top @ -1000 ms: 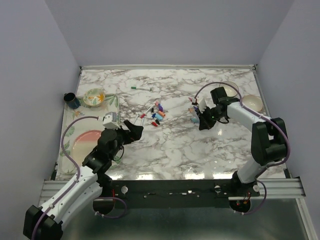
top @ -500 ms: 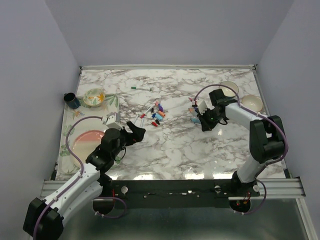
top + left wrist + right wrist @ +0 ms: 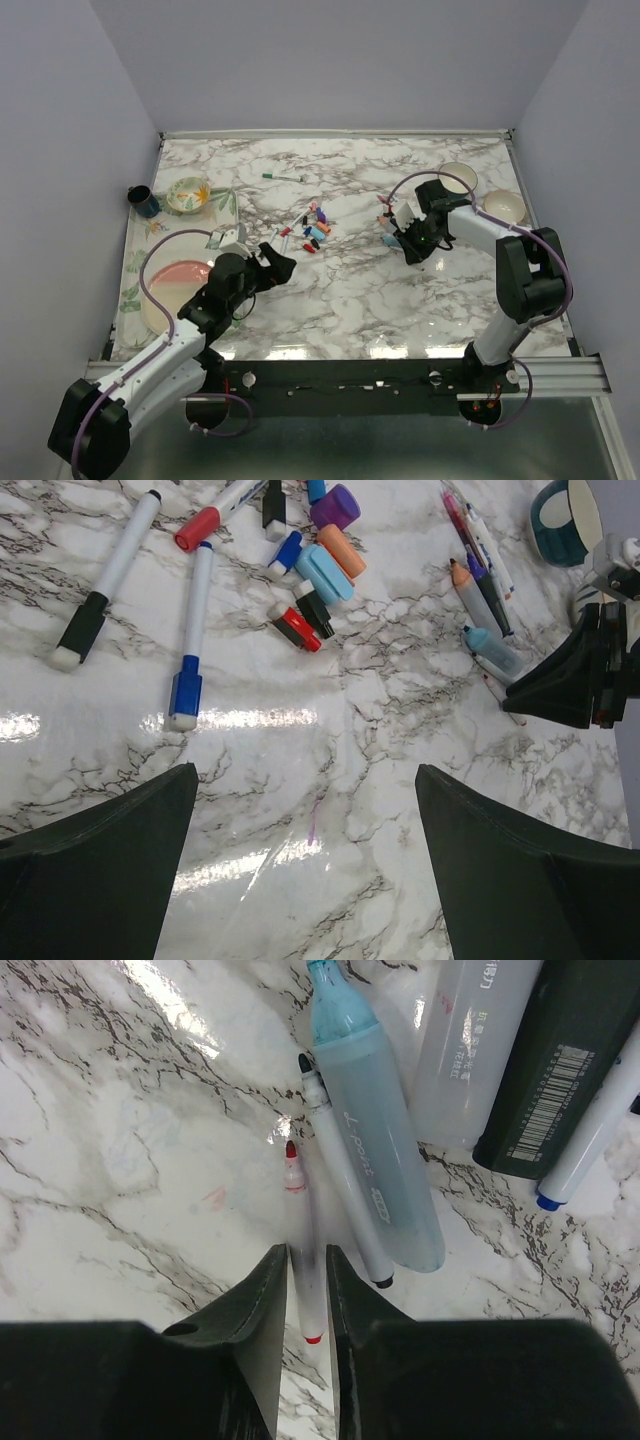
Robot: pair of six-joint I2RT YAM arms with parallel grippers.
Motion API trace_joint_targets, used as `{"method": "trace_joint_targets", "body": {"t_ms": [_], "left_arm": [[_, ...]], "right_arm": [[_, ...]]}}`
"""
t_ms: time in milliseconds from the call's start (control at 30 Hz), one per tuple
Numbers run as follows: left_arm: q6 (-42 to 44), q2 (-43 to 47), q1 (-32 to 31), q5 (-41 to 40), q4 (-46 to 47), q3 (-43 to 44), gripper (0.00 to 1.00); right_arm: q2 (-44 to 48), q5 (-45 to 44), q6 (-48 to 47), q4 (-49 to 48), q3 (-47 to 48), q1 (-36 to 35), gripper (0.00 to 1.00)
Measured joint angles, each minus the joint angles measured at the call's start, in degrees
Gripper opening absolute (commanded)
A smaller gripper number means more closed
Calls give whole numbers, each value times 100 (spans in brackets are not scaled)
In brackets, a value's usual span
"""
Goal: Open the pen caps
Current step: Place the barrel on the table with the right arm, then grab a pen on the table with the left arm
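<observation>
Left wrist view: loose pen caps (image 3: pixel 322 572) in purple, orange, pale blue, black and red, heaped touching or just beside one another on the marble table (image 3: pixel 330 860), already off. Near them, three pens with caps on, left to do: black-capped pen (image 3: pixel 115 565), blue-capped pen (image 3: pixel 197 600), red-capped pen (image 3: pixel 198 530). Farther right, bare-tipped pens (image 3: pixel 478 605) lying together, apparently finished. Far back in the top view, a green pen (image 3: pixel 283 177), too small to judge. Probably well past halfway, not done.

From the right wrist: right gripper (image 3: pixel 308 1260) slightly open on either side of a thin red-tipped pen (image 3: pixel 297 1200), not pinching it, beside a pale blue marker (image 3: pixel 375 1140); no cap on that tip. Left gripper (image 3: pixel 306 770) spread wide, holding nothing, hovering short of the capped pens.
</observation>
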State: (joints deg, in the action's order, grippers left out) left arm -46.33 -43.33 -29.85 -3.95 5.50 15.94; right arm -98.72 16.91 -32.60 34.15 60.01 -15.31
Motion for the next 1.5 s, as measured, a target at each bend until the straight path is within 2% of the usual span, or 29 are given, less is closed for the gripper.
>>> {"method": "trace_joint_targets", "body": {"t_ms": [467,933,1033,1367,1500], "left_arm": [[7,-1182,17,463,195,321,99],[389,-1937,24,503,-149,960,96],[562,-2229,24,413,-308,1209,91],[1119,-3552,24,-120,-1075,2396,62],[1351,-3978,24,-420,-1390,2857,59]], "right_arm": [[146,-273,0,-22,0,-13,29],[1255,-125,-68,-22,-20,-13,30],[1508,28,-114,-26,-46,-13,30],[1749,352,-238,-28,-114,-13,30],[1749,391,-256,-28,-116,-13,30]]}}
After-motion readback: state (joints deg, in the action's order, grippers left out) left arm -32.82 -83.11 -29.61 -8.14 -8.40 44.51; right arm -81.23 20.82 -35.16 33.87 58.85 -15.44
